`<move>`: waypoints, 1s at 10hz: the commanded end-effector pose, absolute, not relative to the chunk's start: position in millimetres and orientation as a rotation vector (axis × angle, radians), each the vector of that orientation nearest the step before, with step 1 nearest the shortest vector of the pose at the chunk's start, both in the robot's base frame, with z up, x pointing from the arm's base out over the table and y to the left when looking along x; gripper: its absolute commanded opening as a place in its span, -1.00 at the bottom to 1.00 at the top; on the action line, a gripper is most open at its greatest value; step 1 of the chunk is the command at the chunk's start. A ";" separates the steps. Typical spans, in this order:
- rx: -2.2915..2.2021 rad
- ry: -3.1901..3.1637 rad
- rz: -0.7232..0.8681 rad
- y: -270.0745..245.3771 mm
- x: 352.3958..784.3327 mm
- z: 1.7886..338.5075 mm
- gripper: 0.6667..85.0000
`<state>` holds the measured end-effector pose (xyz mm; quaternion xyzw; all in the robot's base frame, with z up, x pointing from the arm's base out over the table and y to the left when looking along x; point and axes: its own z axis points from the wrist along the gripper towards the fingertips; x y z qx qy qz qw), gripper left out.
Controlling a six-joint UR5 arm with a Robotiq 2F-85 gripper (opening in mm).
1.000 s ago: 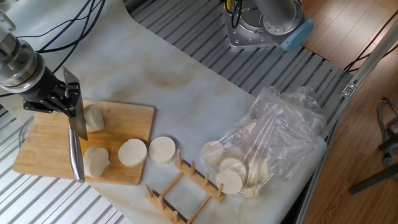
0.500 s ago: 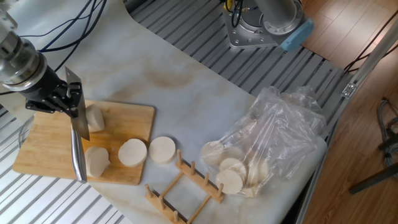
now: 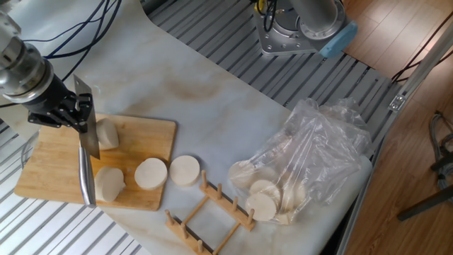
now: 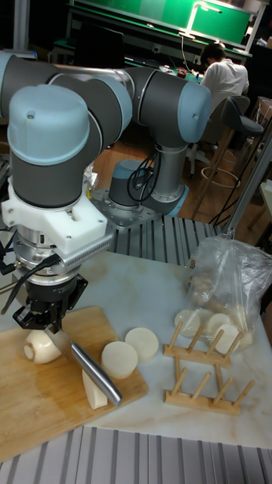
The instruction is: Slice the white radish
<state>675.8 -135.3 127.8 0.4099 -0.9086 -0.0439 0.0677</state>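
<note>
The white radish, a thick cream-white smooth cylinder, lies in two chunks on the pale bamboo cutting board (image 3: 49, 166): the nearer chunk (image 3: 109, 183) at the board's 5 o'clock corner, the farther rounded chunk (image 3: 106, 134) at about 12 o'clock. The black two-finger gripper (image 3: 62, 113) is closed on the steel blade of a knife (image 3: 86, 152), which hangs between the chunks, close beside both. For a clean cut, I judge the blade should be set square across one chunk and pressed straight down. At 3 o'clock, two cut round discs (image 3: 151, 173) sit at the board's edge, beyond them a wooden rack (image 3: 205, 209) and a clear plastic bag (image 3: 311, 156).
</note>
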 end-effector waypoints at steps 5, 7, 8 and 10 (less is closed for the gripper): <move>1.185 -2.752 -0.121 -126.6 675.8 132.2 -0.98; 1.181 -2.800 -0.149 -112.2 680.1 123.1 -0.98; 1.179 -2.807 -0.160 -108.9 681.9 124.3 -0.98; 1.173 -2.790 -0.138 -113.8 681.6 131.6 -0.98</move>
